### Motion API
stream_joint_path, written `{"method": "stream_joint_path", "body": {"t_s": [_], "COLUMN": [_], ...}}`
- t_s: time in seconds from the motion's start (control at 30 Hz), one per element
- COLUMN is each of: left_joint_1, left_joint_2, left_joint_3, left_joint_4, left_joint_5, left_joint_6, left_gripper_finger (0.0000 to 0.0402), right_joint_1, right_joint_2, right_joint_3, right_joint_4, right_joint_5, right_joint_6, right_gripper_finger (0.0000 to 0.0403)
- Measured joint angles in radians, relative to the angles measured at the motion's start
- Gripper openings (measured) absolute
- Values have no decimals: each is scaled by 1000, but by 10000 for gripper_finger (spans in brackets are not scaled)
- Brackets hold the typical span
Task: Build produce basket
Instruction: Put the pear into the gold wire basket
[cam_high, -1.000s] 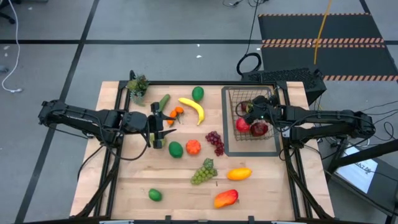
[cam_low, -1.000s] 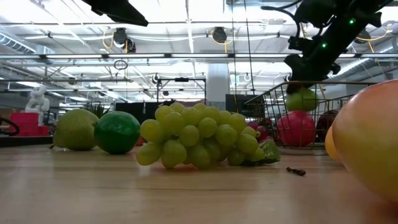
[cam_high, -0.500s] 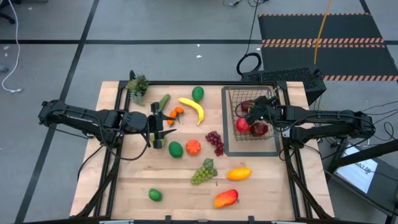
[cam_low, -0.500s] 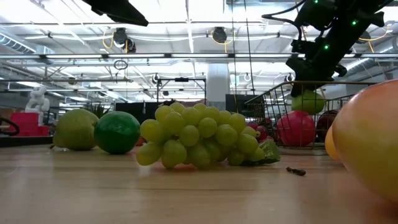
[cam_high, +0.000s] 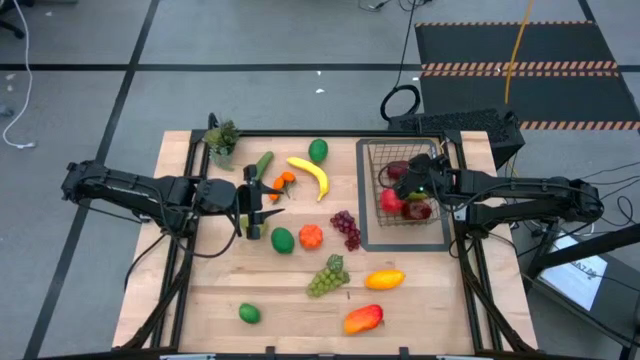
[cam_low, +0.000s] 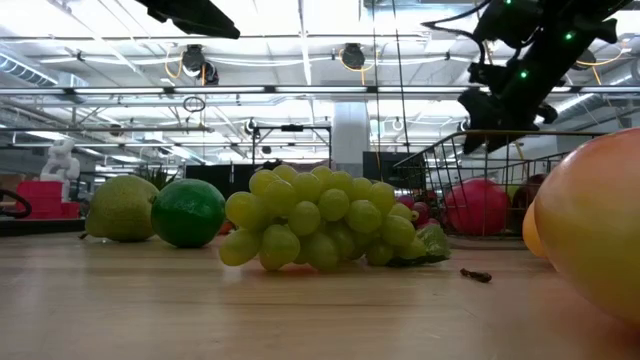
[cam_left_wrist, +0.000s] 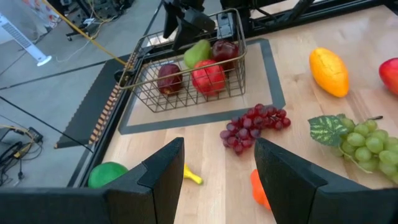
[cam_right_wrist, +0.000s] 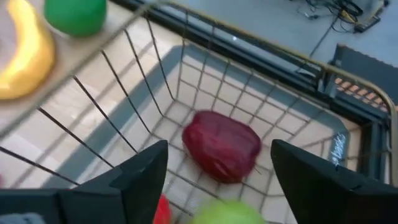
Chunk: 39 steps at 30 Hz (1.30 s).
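The wire basket (cam_high: 372, 150) stands on a flat dark tray at the table's right. In it lie red apples (cam_left_wrist: 208, 76), a dark red apple (cam_right_wrist: 221, 145) and a green fruit (cam_left_wrist: 196, 53). My right gripper (cam_right_wrist: 217, 155) hangs open just above the green fruit (cam_right_wrist: 219, 214), over the basket (cam_left_wrist: 186, 93). My left gripper (cam_left_wrist: 217, 155) hovers open left of the table's middle (cam_high: 258, 208), with nothing between its fingers. On the wood lie a banana (cam_high: 310, 175), a cucumber (cam_high: 263, 163), purple grapes (cam_high: 346, 228), green grapes (cam_high: 327, 276) and mangoes (cam_high: 384, 279).
A small potted plant (cam_high: 221, 138) stands at the far left corner. A green fruit (cam_high: 283, 240) and an orange (cam_high: 311, 236) lie just right of my left gripper. A lime (cam_high: 249, 313) and a red-yellow mango (cam_high: 363, 318) lie near the front edge.
My right gripper has opened above the basket and let go of the green fruit. The fruit has dropped from between the fingers and now rests among the apples in the basket.
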Motion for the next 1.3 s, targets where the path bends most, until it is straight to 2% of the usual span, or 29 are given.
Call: {"method": "stream_joint_path", "body": {"t_s": [0.43,0.6,0.8,1.13,1.3], "left_joint_1": [0,-1,-21,-92,-122], "left_joint_2": [0,0,5,5,5], "left_joint_3": [0,0,0,0,0], "left_joint_4": [-61,-139,-260,-617,-711], "left_joint_5": [3,60,60,-68,-87], "left_joint_6": [5,-20,-152,-438,-592], "left_gripper_finger": [198,198,198,198,198], "right_joint_1": [68,101,113,113,113], "right_joint_2": [-42,-42,-42,-42,-42], "right_joint_3": [0,0,0,0,0], "right_joint_4": [386,495,515,514,514], "right_joint_5": [-144,-215,-213,-213,-213], "right_joint_6": [-196,-269,-329,-379,-379], "right_gripper_finger": [282,281,281,281,281]}}
